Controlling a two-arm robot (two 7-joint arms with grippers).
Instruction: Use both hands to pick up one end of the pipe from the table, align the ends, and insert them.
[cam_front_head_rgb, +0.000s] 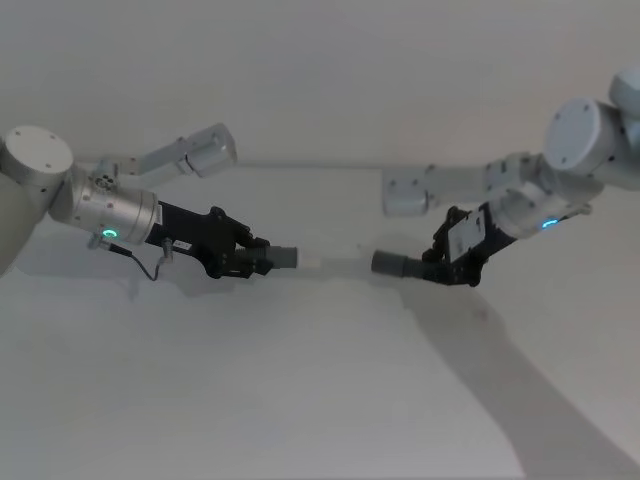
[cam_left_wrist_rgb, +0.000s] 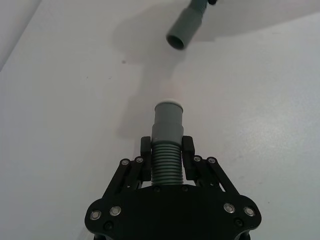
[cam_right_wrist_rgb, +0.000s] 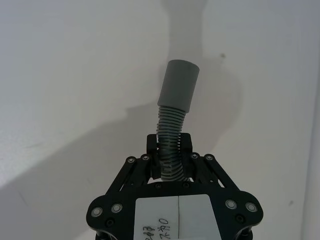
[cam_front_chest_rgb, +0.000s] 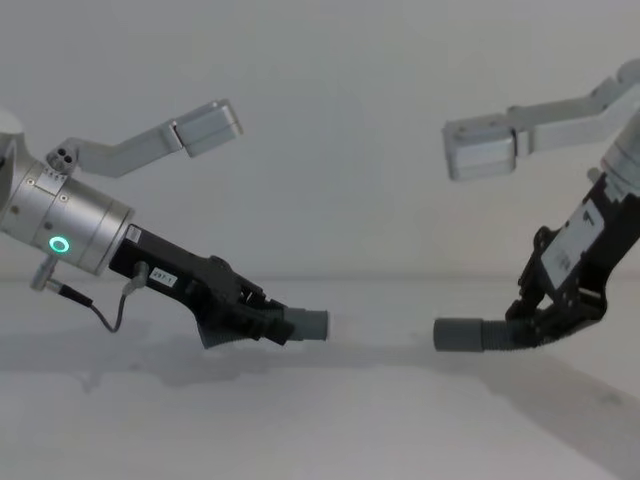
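Both hose pieces hang above the table (cam_front_head_rgb: 320, 400), their ends facing each other across a gap. My left gripper (cam_front_head_rgb: 252, 258) is shut on the ribbed part of the shorter pipe piece (cam_left_wrist_rgb: 167, 150); its grey cuff (cam_front_head_rgb: 284, 257) has a whitish tip (cam_left_wrist_rgb: 168, 101). On the right, my right gripper (cam_front_head_rgb: 452, 266) is shut on the other corrugated piece (cam_right_wrist_rgb: 171, 135), whose plain grey cuff (cam_front_head_rgb: 392, 263) points left. In the chest view the left cuff (cam_front_chest_rgb: 310, 324) sits slightly higher than the right cuff (cam_front_chest_rgb: 458, 334). The left wrist view shows the right cuff's open mouth (cam_left_wrist_rgb: 184, 31) ahead, offset to one side.
Two grey arm links (cam_front_head_rgb: 190, 152) (cam_front_head_rgb: 440, 188) reach over the back of the table. Shadows of the arms fall on the white surface (cam_front_head_rgb: 480, 360). A pale wall (cam_front_chest_rgb: 330, 120) stands behind.
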